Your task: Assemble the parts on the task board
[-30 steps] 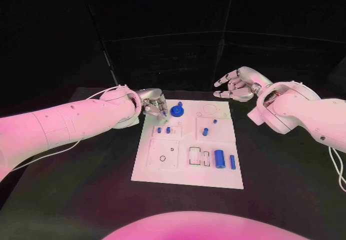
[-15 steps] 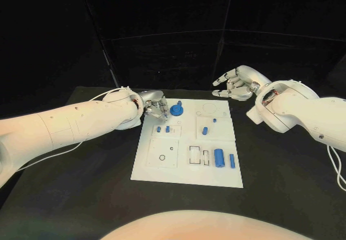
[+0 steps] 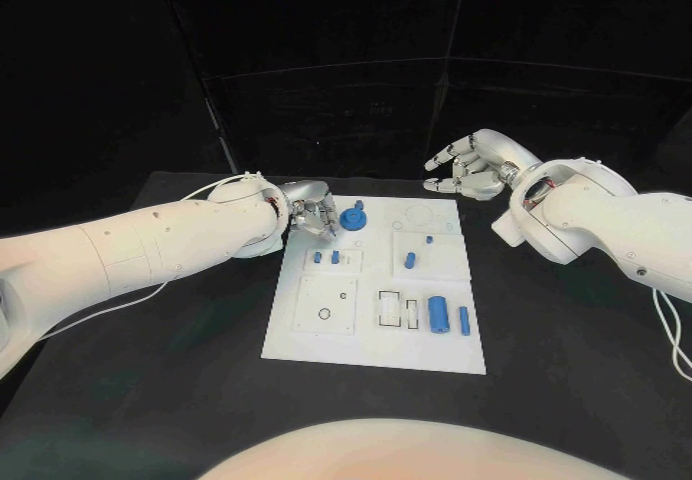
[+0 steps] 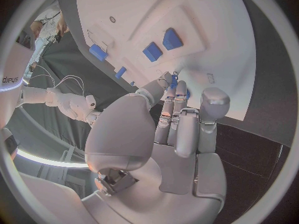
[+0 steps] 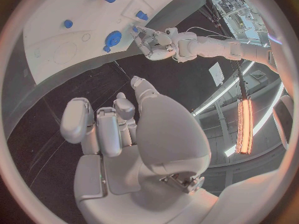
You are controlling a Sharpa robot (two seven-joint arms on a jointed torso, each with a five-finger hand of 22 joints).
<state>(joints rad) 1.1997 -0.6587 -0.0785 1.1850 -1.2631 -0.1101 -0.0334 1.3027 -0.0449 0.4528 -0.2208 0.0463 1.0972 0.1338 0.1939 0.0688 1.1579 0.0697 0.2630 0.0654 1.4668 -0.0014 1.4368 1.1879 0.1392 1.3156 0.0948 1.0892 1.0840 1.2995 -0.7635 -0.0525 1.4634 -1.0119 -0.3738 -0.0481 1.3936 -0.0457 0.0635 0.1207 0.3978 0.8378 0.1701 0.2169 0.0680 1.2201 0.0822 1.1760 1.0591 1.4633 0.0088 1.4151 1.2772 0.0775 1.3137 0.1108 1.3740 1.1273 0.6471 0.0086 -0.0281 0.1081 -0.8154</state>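
The white task board (image 3: 335,330) lies in the middle of the black table. My left hand (image 3: 309,214) hovers over its far left corner, fingers curled down, pinching a small blue peg (image 3: 330,228); the left wrist view shows this peg (image 4: 175,78) between the fingertips of the left hand (image 4: 168,129). Just right of it a round blue knob (image 3: 356,219) stands in the board. My right hand (image 3: 470,168) hangs in the air beyond the board's far right corner, fingers apart and holding nothing. From behind the right hand (image 5: 124,129) I see the board (image 5: 50,50) and the knob (image 5: 112,38).
Two short blue pegs (image 3: 326,258) stand in the left block, and a blue piece (image 3: 410,263) lies in the right block. A thick blue cylinder (image 3: 438,315) and a thin one (image 3: 464,321) lie near the board's right edge. Bare black table surrounds the board.
The left hand stays over the far left corner with the peg, shifting only slightly. The right hand has stayed almost still beyond the board.
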